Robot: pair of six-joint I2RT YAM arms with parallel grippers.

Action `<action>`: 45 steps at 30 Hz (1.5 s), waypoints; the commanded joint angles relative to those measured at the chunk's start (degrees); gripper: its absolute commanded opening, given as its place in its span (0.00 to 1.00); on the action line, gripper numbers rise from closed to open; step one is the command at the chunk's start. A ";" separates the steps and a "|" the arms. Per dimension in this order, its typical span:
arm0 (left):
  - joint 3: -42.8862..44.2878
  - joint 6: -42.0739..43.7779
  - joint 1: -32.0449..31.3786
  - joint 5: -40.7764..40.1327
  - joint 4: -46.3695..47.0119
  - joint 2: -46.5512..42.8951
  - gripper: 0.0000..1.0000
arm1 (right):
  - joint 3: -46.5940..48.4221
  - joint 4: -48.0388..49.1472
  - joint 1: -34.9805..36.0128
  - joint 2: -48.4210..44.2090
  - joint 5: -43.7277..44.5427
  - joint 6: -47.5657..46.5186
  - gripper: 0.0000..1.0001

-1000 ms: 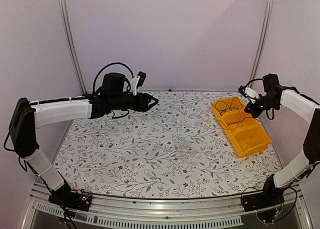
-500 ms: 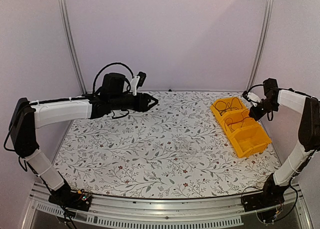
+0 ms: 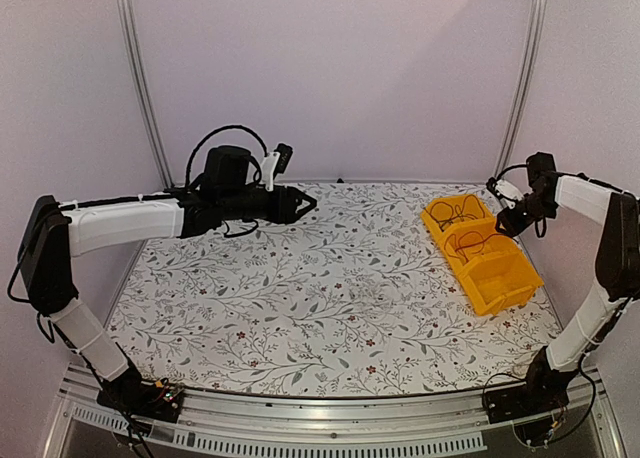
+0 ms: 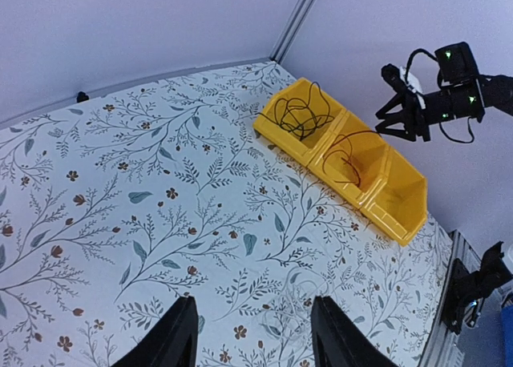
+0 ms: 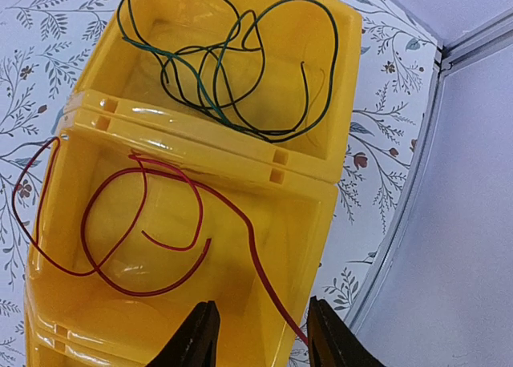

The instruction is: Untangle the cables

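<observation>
Two bin (image 5: 200, 147) compartments are filled: dark cable (image 5: 240, 131) tangled in the far one, red cable (image 5: 192, 184) looped in the middle. Light, limp; best pinched at a loose end. Both left claw (image 4: 255, 343) and right claw (image 5: 260, 339) gape, empty.

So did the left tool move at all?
No. The left tool stays in the same spot, just in front of the far table edge.

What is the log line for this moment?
left gripper: open, above table; right gripper: open, above bin; red cable: middle compartment; dark cable: far compartment
</observation>
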 commanded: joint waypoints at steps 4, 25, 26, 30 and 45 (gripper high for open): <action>-0.54 0.80 0.24 0.13 0.45 -0.99 0.49 | 1.28 -4.66 0.73 -3.25 -11.48 1.53 0.42; -0.28 1.48 0.24 -0.23 -0.03 -0.68 0.49 | 3.08 -5.54 10.21 10.67 -22.98 5.42 0.46; -0.27 1.45 0.23 -0.18 -0.07 -0.62 0.49 | 3.16 -4.94 10.17 10.79 -22.50 5.99 0.41; -0.27 1.48 0.26 -0.19 -0.08 -0.61 0.49 | 3.60 -3.68 10.17 10.61 -18.56 9.56 0.09; -0.19 1.29 0.27 0.03 -0.21 -0.63 0.49 | 2.13 -3.92 6.32 6.29 -3.52 8.54 0.00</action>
